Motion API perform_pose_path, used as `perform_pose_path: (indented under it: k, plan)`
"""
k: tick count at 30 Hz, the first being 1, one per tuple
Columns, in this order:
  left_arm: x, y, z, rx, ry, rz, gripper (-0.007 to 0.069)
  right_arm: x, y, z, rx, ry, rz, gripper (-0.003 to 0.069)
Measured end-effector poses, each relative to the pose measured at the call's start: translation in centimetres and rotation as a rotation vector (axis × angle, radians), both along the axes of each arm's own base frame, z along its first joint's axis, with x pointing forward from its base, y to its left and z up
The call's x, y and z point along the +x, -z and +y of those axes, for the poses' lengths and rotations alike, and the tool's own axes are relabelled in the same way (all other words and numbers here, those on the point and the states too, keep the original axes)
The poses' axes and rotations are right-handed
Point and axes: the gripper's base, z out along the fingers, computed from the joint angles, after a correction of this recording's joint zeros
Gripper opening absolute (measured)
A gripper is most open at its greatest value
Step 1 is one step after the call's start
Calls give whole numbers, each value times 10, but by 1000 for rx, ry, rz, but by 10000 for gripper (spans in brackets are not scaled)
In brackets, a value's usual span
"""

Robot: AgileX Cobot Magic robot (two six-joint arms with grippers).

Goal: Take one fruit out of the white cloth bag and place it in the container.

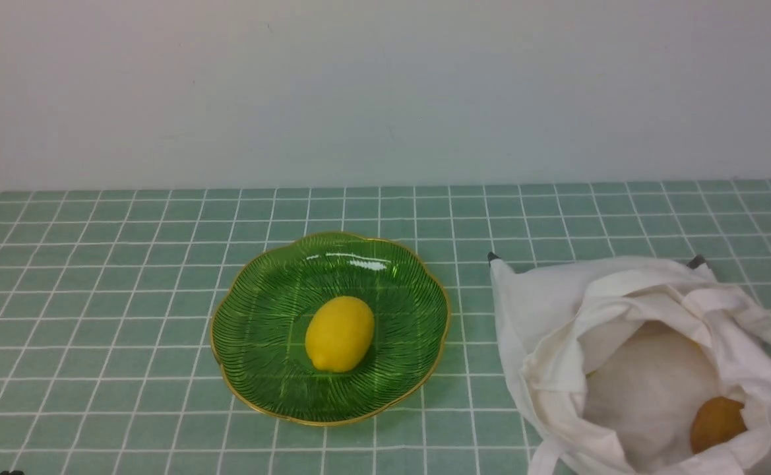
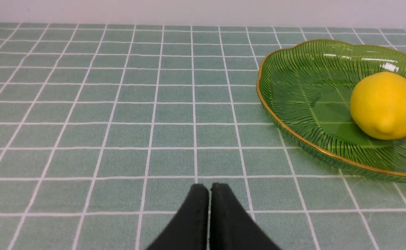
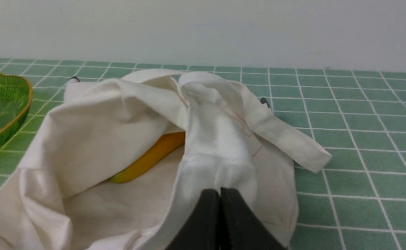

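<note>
The yellow lemon (image 1: 339,333) lies in the middle of the green glass dish (image 1: 260,310) with the gold rim; the left wrist view shows the lemon (image 2: 385,104) resting in the dish (image 2: 293,80) too. The white cloth bag (image 1: 556,310) sits slumped to the dish's right, its mouth open toward me. My left gripper (image 2: 209,186) is shut and empty, well above the cloth to the left of the dish. My right gripper (image 3: 220,191) is shut just before the bag (image 3: 95,121), with nothing seen between its fingers. Neither gripper shows in the front view.
Inside the bag lies a brown round fruit (image 1: 717,422) and a yellow-orange fruit (image 3: 150,154) half under the fabric. A bag strap (image 3: 286,139) trails onto the green checked tablecloth (image 1: 95,297). A plain wall (image 1: 385,86) stands behind the table.
</note>
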Motion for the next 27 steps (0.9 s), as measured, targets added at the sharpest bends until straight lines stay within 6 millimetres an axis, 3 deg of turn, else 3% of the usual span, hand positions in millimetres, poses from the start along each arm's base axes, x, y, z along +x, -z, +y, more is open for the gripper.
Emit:
perform_pose_path:
  k: [27]
  plan:
    - [0,0,0,0,0,0,-8,0,0,-1,1,22,0,-15]
